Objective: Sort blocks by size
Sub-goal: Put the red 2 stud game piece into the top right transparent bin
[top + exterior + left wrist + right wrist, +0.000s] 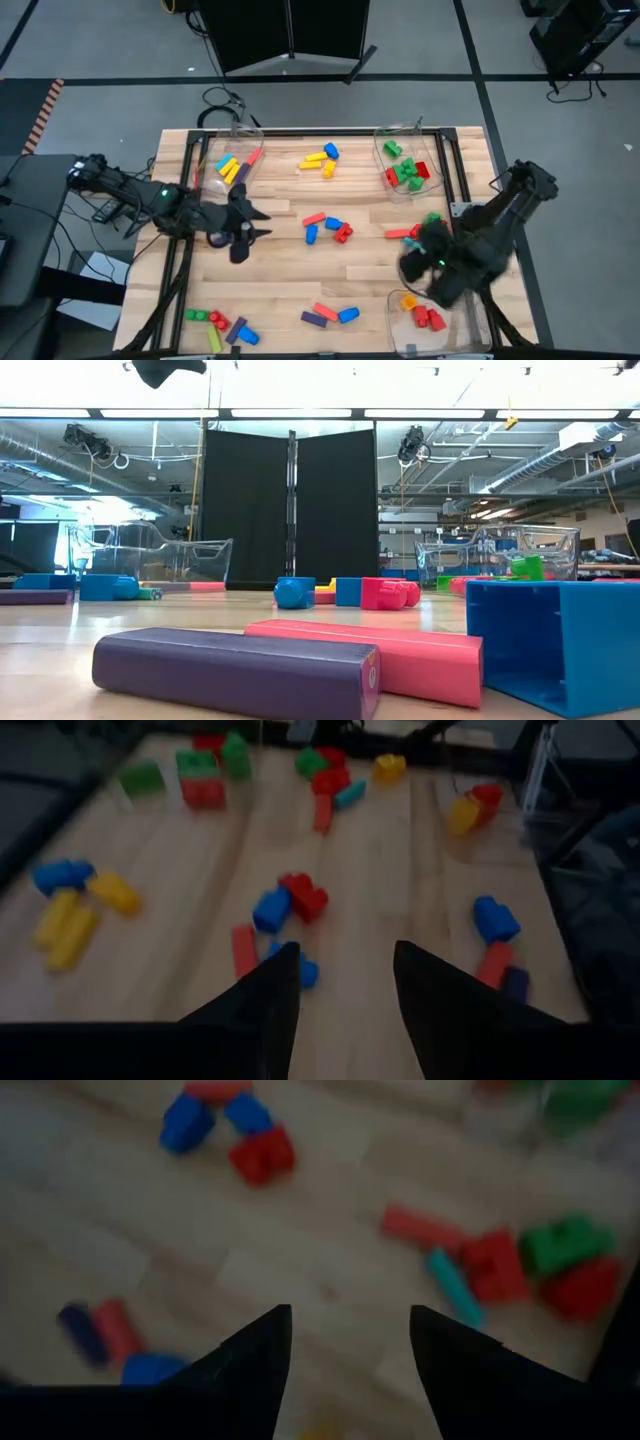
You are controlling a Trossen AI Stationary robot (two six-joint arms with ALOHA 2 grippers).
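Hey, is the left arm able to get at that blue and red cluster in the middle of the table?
Probably yes. The left claw is open and empty, and bare wood lies between it and the cluster.

We see a wooden table (290, 280) with a dark frame along its edges, standing on a grey floor (100, 60). Three clear plastic bins sit on it: one (232, 160) at the far left, one (408, 162) at the far right, one (428, 318) at the near right corner. A black panel (290, 35) stands beyond the table, and cables (222, 102) lie near its base.
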